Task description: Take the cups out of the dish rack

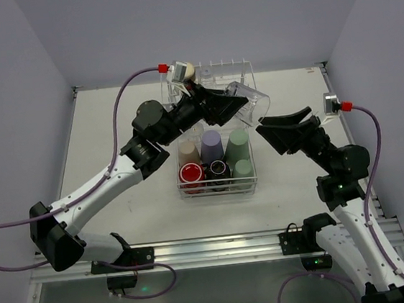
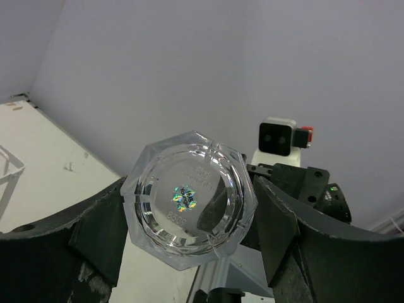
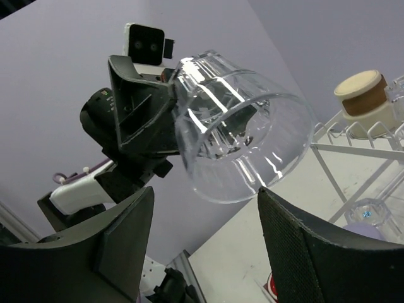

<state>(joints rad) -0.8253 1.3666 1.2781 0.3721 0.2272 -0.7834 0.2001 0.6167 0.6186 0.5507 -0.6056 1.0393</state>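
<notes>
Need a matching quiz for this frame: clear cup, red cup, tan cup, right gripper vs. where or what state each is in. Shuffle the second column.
Things:
1. clear cup
2. red cup
3. tan cup
4. right gripper

Place or state:
A. open, holding nothing
B. on the upper shelf of the rack
C. held in the left gripper, lifted clear of the rack
D. in the lower basket, near-left corner

Pairs: 1-C, 2-D, 3-B, 4-A
</notes>
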